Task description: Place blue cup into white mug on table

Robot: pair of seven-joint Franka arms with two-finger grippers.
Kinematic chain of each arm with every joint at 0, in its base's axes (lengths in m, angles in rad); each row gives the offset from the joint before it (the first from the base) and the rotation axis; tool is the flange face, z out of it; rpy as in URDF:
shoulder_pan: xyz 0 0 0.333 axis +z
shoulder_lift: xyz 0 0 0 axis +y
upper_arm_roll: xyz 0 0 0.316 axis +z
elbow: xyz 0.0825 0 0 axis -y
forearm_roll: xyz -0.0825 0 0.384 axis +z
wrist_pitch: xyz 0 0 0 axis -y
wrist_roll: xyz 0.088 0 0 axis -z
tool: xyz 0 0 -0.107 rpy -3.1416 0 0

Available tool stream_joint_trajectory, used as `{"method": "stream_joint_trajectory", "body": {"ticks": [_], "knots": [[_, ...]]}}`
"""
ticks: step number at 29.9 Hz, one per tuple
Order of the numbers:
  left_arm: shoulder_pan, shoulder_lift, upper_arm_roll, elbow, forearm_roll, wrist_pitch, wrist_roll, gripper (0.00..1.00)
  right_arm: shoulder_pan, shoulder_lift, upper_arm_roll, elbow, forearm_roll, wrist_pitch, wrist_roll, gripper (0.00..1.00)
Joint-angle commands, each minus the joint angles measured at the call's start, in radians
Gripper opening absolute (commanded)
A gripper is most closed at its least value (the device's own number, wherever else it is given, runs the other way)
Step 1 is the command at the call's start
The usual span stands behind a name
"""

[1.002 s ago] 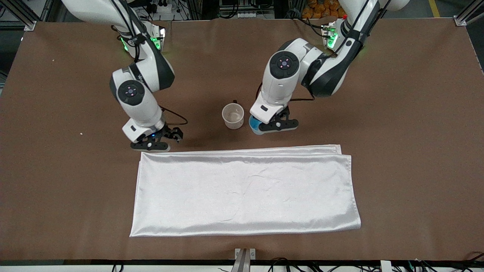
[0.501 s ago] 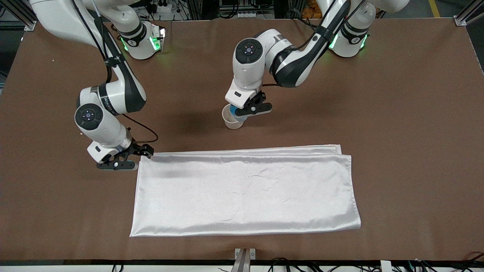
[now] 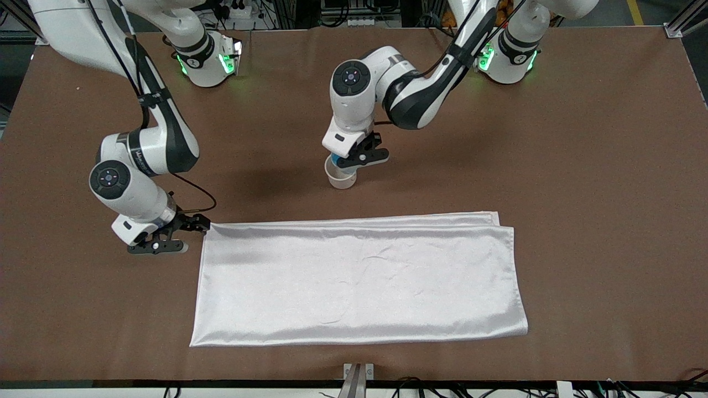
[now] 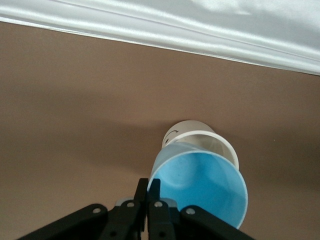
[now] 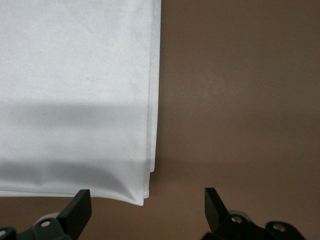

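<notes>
My left gripper is shut on the rim of the blue cup, one finger inside and one outside. It holds the cup right over the mouth of the white mug, which stands upright on the brown table. In the left wrist view the blue cup covers most of the mug's opening, and only the mug's rim and side show past it. How far the cup sits inside I cannot tell. My right gripper is open and empty, low over the table at the cloth's corner.
A shiny white cloth lies folded on the table, nearer to the front camera than the mug. Its corner shows between my right gripper's fingers in the right wrist view. Its folded edge also shows in the left wrist view.
My left gripper carried the blue cup from beside the mug to over its mouth. My right arm moved toward its own end of the table, to the cloth's corner.
</notes>
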Motion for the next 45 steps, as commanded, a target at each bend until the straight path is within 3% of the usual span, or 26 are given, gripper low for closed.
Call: {"method": "stream_joint_trajectory", "body": {"ticks": [1,5,7,9,10,12,24,35,45], "knots": [[-0.024,0.066,0.004,0.078,0.019,-0.01,-0.069,0.0,-0.018,0.006,0.018,0.056,0.004,-0.031,-0.018,1.0],[-0.033,0.089,0.004,0.1,0.02,-0.01,-0.083,0.0,-0.027,0.008,0.018,0.111,0.044,-0.091,-0.018,1.0],[-0.033,0.093,0.004,0.103,0.02,-0.012,-0.083,0.1,-0.029,0.008,0.018,0.125,0.092,-0.117,-0.017,1.0],[-0.031,0.095,0.004,0.104,0.019,-0.01,-0.081,0.31,-0.029,0.006,0.018,0.123,0.132,-0.125,-0.015,1.0],[-0.031,0.093,0.006,0.104,0.02,-0.01,-0.077,0.5,-0.027,0.006,0.018,0.119,0.144,-0.126,-0.015,1.0],[-0.03,0.093,0.006,0.104,0.022,-0.01,-0.074,1.0,-0.021,-0.003,0.017,0.103,0.145,-0.132,-0.011,1.0],[0.014,0.023,0.029,0.118,0.031,-0.021,-0.049,1.0,-0.011,-0.199,0.029,-0.162,0.149,-0.093,-0.014,1.0],[0.154,-0.152,0.081,0.12,0.031,-0.074,0.21,1.0,0.012,-0.346,0.029,-0.374,0.149,0.015,-0.025,1.0],[0.303,-0.273,0.083,0.12,0.03,-0.171,0.452,1.0,0.008,-0.393,0.023,-0.389,0.147,0.012,-0.067,1.0]]}}
